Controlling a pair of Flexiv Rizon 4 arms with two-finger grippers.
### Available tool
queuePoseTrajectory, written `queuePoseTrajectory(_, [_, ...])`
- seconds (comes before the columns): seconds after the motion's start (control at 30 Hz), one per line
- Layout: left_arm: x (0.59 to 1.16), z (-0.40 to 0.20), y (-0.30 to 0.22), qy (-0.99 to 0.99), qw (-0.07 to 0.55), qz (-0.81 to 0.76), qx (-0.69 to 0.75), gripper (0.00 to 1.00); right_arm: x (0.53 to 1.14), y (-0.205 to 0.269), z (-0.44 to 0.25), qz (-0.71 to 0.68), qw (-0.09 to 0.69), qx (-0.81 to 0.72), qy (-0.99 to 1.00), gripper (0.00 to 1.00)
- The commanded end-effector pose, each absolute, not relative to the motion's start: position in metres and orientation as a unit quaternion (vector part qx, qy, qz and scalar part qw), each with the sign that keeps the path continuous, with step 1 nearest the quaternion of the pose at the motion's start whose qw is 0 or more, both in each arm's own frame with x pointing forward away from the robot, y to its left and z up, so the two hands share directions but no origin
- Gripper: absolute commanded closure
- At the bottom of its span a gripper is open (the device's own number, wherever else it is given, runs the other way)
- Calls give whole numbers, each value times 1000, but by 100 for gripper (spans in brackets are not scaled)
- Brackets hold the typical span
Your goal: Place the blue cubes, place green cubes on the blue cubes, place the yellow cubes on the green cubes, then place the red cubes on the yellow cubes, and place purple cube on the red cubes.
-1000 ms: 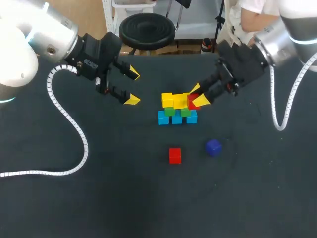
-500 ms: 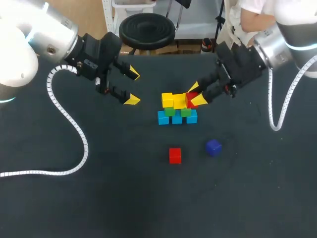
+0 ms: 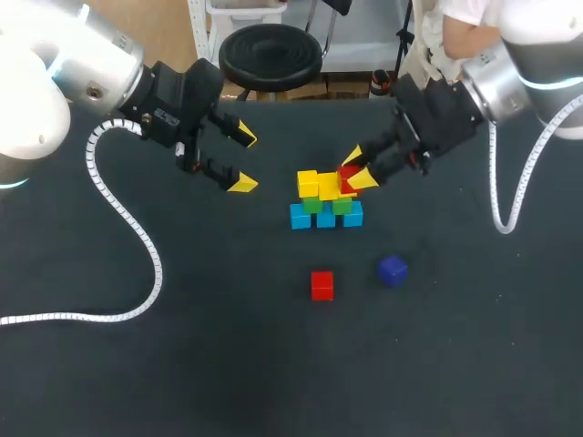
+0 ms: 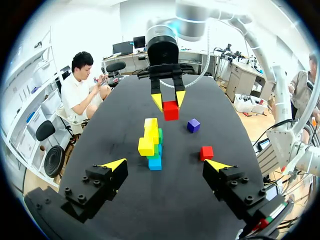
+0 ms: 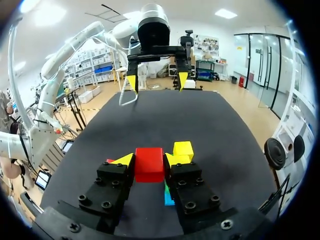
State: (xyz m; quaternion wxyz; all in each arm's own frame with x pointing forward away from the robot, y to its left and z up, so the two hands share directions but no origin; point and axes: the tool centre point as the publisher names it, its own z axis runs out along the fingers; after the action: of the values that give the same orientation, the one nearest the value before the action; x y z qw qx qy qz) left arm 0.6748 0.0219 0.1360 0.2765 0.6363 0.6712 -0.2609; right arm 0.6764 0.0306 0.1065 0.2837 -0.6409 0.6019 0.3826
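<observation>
At the table's middle stands a stack: a row of three blue cubes (image 3: pixel 326 218), two green cubes (image 3: pixel 342 206) on them, three yellow cubes (image 3: pixel 319 185) on top. My right gripper (image 3: pixel 356 167) hangs just past the stack's right end, shut on a red cube (image 3: pixel 348 176); the right wrist view shows that cube (image 5: pixel 149 164) between both fingers, with a yellow cube (image 5: pixel 183 148) ahead. A second red cube (image 3: pixel 322 285) and the purple cube (image 3: pixel 393 270) lie loose in front of the stack. My left gripper (image 3: pixel 242 161) stands open and empty, left of the stack.
The left arm's white cable (image 3: pixel 137 237) loops over the table's left side. In the left wrist view, the stack (image 4: pixel 152 142) stands ahead of my open left gripper (image 4: pixel 166 165), with the loose red cube (image 4: pixel 206 152) and the purple cube (image 4: pixel 193 125) off to one side.
My right gripper has moved slightly toward the far left with the red cube in it. The left arm and the other cubes have not moved.
</observation>
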Motion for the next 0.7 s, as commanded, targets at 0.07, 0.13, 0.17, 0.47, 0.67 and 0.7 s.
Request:
queuePoseTrajectory(0.07, [676,136,23,670,277,-262,637,0,687,35,105,385,276,-645,599,100])
queuePoseTrajectory(0.13, [676,136,23,670,277,-262,637,0,688,35,103,386,274,-645,600,100])
queuePoseTrajectory(0.17, [676,136,23,670,277,-262,637,0,689,36,102,386,273,-645,600,100])
queuePoseTrajectory(0.47, [676,136,23,670,277,-262,637,0,687,36,96,387,270,-644,602,100])
queuePoseTrajectory(0.67, [676,136,23,670,277,-262,637,0,687,36,95,386,271,-643,603,100])
queuePoseTrajectory(0.7, [676,136,23,670,277,-262,637,0,688,36,95,386,271,-643,603,100])
